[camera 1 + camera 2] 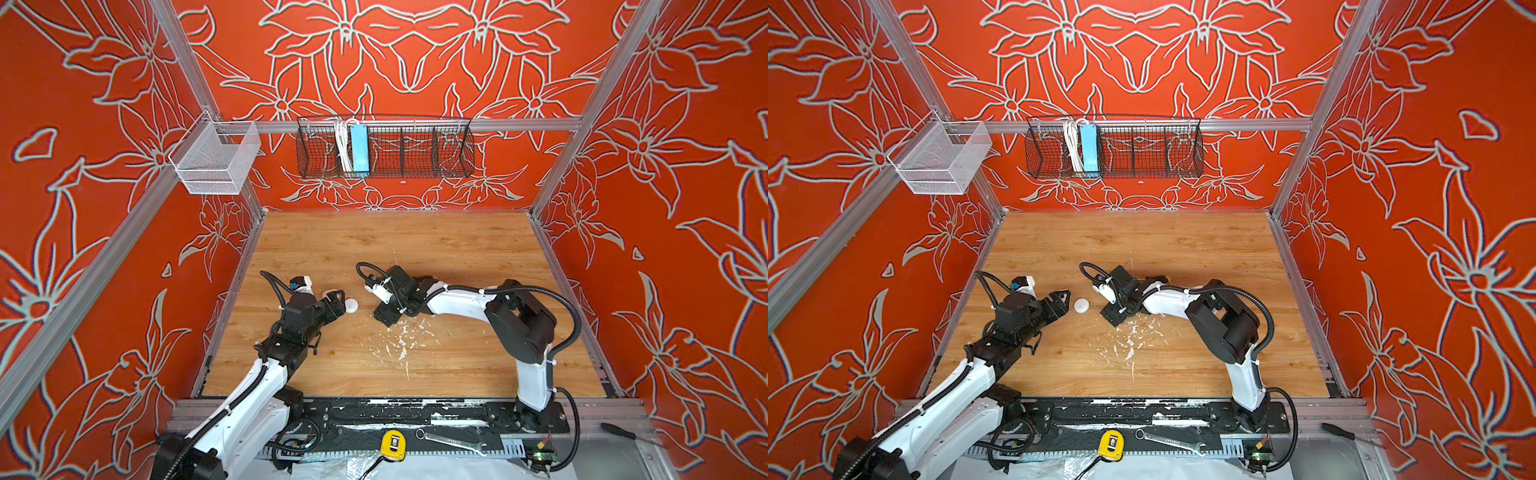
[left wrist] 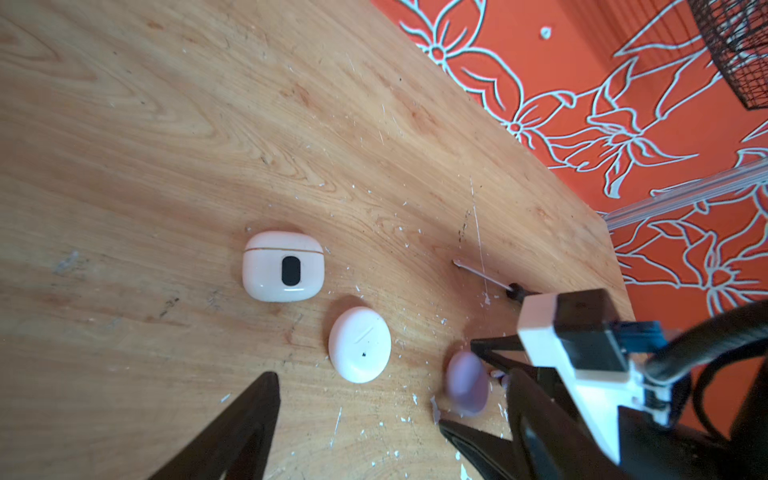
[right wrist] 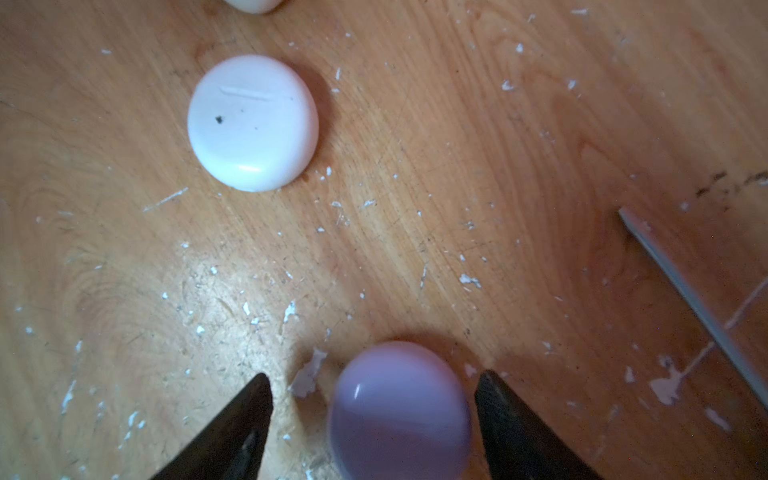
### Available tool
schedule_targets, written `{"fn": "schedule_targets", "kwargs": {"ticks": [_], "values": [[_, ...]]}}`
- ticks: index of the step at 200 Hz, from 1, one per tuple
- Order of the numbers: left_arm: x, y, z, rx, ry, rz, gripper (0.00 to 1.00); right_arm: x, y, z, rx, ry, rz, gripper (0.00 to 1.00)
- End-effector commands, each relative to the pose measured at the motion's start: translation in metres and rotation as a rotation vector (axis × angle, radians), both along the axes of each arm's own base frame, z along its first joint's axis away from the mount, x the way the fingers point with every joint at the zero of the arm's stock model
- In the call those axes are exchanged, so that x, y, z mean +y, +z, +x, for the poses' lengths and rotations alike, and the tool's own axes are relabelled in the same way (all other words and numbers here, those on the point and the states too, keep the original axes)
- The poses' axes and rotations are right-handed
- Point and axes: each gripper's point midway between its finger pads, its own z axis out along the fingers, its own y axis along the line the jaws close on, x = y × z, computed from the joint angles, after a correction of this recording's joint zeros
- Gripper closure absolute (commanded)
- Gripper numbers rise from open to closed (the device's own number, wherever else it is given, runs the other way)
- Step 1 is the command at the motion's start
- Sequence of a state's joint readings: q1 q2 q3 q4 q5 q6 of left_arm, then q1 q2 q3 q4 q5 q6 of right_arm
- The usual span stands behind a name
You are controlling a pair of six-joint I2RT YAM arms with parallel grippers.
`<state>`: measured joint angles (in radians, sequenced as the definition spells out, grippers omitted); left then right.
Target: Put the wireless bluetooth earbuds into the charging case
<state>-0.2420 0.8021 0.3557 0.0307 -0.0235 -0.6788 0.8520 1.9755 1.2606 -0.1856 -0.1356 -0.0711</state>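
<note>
Step in hand, as I read it: picking out a charging case to open, nothing inserted yet. No wireless bluetooth earbuds show loose on the wooden worktop (image 1: 415, 249). Whether they are inside a shut case or hidden, I cannot tell.

Three cases sit around mid-worktop, a bit toward the left edge, all with lids shut:
- lilac rounded plastic charging case (image 3: 401, 411)
- white round plastic case (image 3: 252, 122), also in both top views (image 1: 352, 304) (image 1: 1081, 306)
- white rounded-square plastic case with black oval window (image 2: 283, 266)

Right end effector (image 3: 374, 376): jaws spread wide, straddling the lilac case. One finger has a clear gap and the other is just beside the shell; contact cannot be told. It is not clamped and grips nothing. The lilac case is blurred in both wrist views.

Left end effector (image 2: 356, 397): spread wide and empty, just short of the white round case, touching nothing visible.

Next move, probably: the right closes on the lilac case low on the body, under the lid seam, so the lid stays free, and the left flips the lid. The smooth domed shell looks slippery and an off-centre squeeze could squirt it out.

A thin metal rod with black handle (image 2: 482, 276) lies near the right end effector. White paint flecks (image 3: 307, 378) are scattered around the cases.
</note>
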Motion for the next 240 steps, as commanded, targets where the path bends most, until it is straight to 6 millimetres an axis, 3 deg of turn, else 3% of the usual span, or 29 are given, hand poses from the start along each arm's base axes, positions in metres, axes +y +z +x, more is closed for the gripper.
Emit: {"fn": "schedule_targets", "kwargs": {"ticks": [1, 68, 111, 183, 240], "values": [[0.006, -0.001, 0.001, -0.003, 0.024, 0.025, 0.15, -0.002, -0.006, 0.000, -0.002, 0.020, -0.038, 0.21], [0.006, -0.003, 0.003, 0.026, 0.023, 0.037, 0.15, -0.002, 0.015, -0.009, -0.005, 0.029, 0.021, 0.20], [0.008, 0.000, 0.001, 0.013, 0.032, 0.039, 0.15, -0.002, 0.004, -0.025, 0.064, 0.044, 0.050, 0.19], [0.008, 0.000, 0.001, 0.016, 0.031, 0.039, 0.15, -0.010, 0.001, -0.013, -0.012, -0.119, -0.010, 0.17], [0.008, 0.000, 0.000, 0.011, 0.031, 0.035, 0.15, -0.014, -0.005, -0.011, -0.077, -0.164, -0.049, 0.33]]}}
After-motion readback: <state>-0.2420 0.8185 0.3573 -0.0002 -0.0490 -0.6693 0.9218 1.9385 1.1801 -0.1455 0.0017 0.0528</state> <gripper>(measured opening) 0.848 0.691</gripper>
